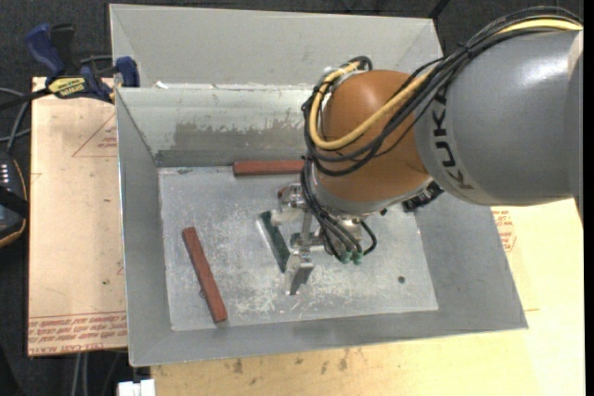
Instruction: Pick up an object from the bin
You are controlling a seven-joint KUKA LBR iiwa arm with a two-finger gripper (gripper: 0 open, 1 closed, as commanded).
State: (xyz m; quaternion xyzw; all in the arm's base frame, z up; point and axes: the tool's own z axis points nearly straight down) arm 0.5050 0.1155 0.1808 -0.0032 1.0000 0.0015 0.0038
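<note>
Three loose things in the bin (pixel 139 227) that I can make out. Nearest to me is a dark green flat strip (pixel 273 239), resting slantwise on the floor near the middle, upper end toward the back-left, lower end toward the front. My gripper (pixel 299 272) is down low over the floor just beside the strip's right side, tip near its lower end; touching or slightly apart, can't tell from this angle. Whether the gripper is wide or narrow, cannot tell either; my own wrist hardware sits in front of it. The orange cover (pixel 371 134) and the yellow-and-black cables (pixel 320 121) looped over it block the view of the back-right part of the floor. A long red-brown stick (pixel 204 274) lies on the left side of the floor, diagonal, upper end toward the left wall, lower end close to the front edge, well apart from the gripper and from the strip. A second red-brown stick (pixel 267 168) lies along the foot of the back wall, its right end hidden behind the orange cover, also apart from the strip. A small dark speck (pixel 401 278) sits on the floor to the right, well apart; can't tell what it is. The floor around the strip is scuffed metal with pale dusty marks.
</note>
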